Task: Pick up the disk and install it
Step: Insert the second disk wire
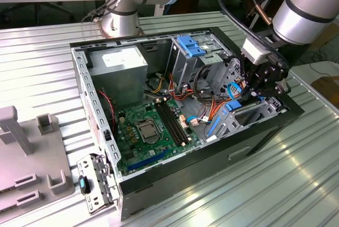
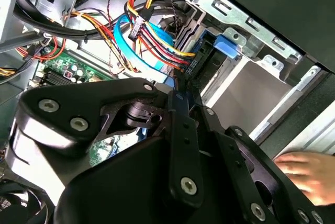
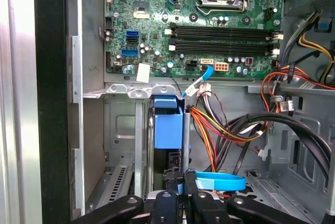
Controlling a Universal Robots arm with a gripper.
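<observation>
Black end effector (image 3: pixel 180 195) clamped on the disk (image 3: pixel 168 124), wedged between cage wall (image 3: pixel 123 145) and cables (image 3: pixel 225 130).

No legible txt anywhere; white label on power supply (image 1: pixel 121 57) in exterior view carries print but too small to read; small white sticker on motherboard (image 3: pixel 143 72) in first wrist view looks blank; board silkscreen marks there are specks, unreadable; connector plugs (image 2: pixel 137 26) in second wrist view show no readable marks; no signs or nos. made out.
</observation>
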